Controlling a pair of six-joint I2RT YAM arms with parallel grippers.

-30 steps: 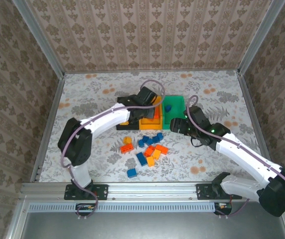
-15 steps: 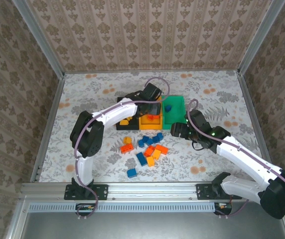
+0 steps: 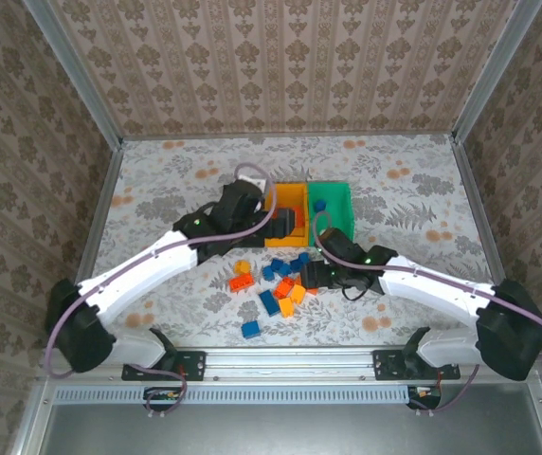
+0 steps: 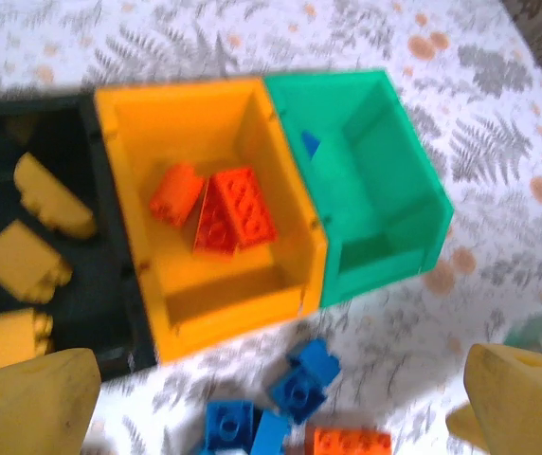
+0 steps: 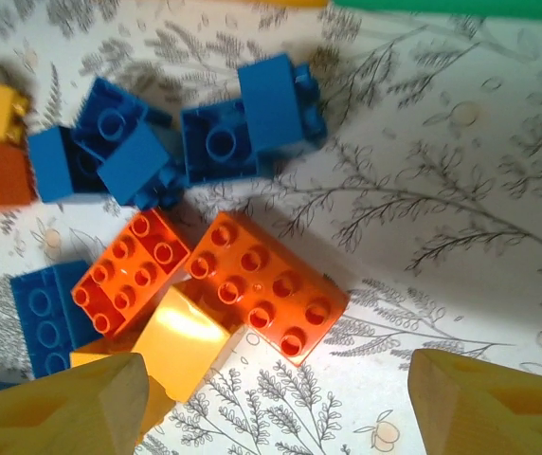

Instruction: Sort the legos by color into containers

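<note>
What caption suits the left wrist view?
Open left gripper facing the bins: yellow bricks in black bin, red-orange bricks in orange bin, blue brick in green bin.

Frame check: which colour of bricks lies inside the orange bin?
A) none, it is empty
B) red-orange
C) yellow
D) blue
B: the left wrist view shows red-orange bricks lying on the floor of the orange bin, while the yellow bricks sit in the black bin beside it.

No legible text, label, brand or number on the small plastic bricks (image 5: 266, 284), the three joined black, orange and green plastic bins (image 4: 181, 92), or the floral-patterned tabletop (image 3: 413, 190).
</note>
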